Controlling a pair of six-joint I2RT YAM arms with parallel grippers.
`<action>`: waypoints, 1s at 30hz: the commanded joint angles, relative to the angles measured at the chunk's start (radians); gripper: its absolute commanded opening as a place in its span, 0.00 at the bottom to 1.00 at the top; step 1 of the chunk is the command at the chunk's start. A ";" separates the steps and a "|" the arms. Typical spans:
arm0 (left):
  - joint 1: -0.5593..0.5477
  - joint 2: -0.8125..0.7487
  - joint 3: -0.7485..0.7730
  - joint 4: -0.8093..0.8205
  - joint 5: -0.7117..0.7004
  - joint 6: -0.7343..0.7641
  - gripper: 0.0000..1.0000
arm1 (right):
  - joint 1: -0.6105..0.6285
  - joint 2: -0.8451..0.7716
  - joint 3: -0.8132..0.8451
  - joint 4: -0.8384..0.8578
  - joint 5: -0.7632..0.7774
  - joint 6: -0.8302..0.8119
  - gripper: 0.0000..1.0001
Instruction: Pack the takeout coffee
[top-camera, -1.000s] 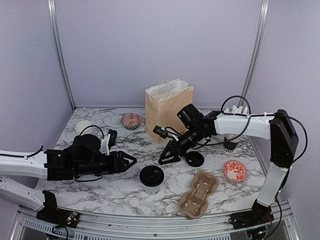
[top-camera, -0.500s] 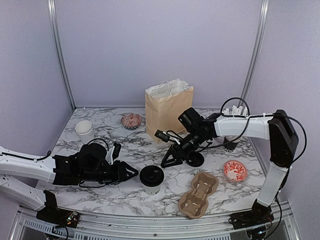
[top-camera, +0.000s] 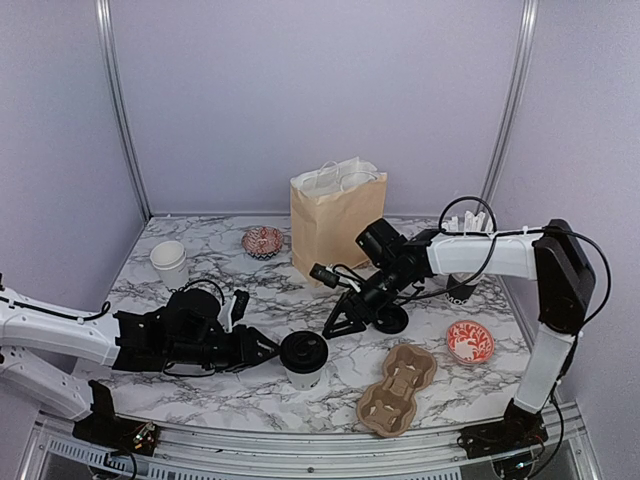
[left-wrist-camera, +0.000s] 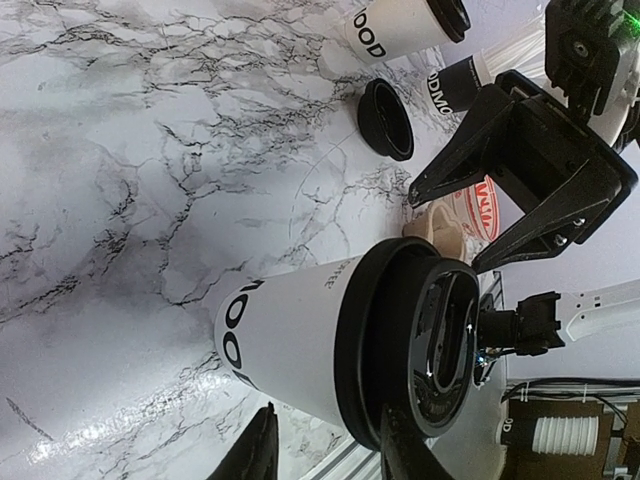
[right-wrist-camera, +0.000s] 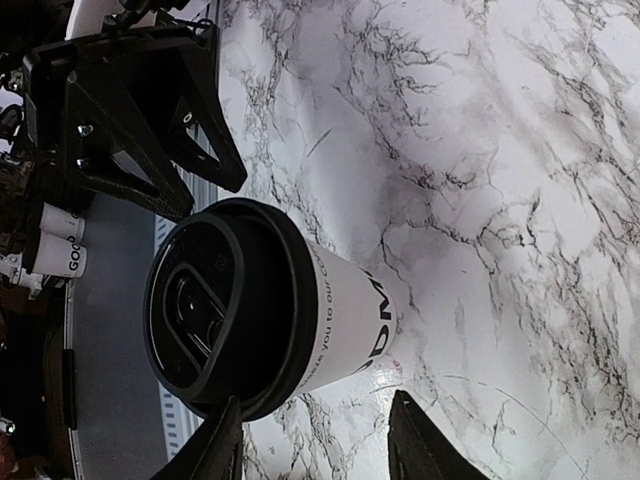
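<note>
1. Left gripper (top-camera: 268, 348): fingers spread, nothing pinched between them, low over the white marble-patterned table (top-camera: 260, 280), tips pointing right and ending just left of the cup; contact with it not clear.
2. White tapered paper coffee cup with round black plastic lid (top-camera: 303, 360): upright in the near middle of the table, black lettering near its base, between the two grippers.
3. Right gripper (top-camera: 340, 326): fingers likewise spread and empty, angled down toward the near left, close to the cup on its far right side but apart from it.
4. Loose round black plastic lid (top-camera: 390, 318): flat on the table, just right of the right gripper.
5. Brown moulded-pulp cup carrier (top-camera: 398, 388): flat at the near right, right of the cup.
6. Tall brown paper bag with white handles (top-camera: 335, 228): upright at the far middle.
7. Second white lidded paper cup (left-wrist-camera: 395, 25): upright beyond the loose lid in the left wrist view, just beside a dark cup with white lettering (left-wrist-camera: 455, 85).
8. Small red-patterned bowl at the far side (top-camera: 262, 240), left of the bag; matching red-patterned bowl (top-camera: 470, 342) at the right, beside the carrier.
9. Plain white open-topped cup (top-camera: 168, 262): far left, well apart from the rest.
</note>
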 joint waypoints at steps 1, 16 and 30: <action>-0.002 0.033 0.025 0.045 0.026 0.018 0.36 | 0.001 0.021 -0.002 0.004 -0.016 -0.011 0.48; -0.002 0.120 -0.022 0.026 0.059 -0.004 0.28 | 0.023 0.089 -0.001 -0.017 0.058 -0.020 0.48; -0.005 0.033 0.095 -0.138 -0.035 0.149 0.26 | 0.020 0.094 0.118 -0.088 0.084 -0.040 0.44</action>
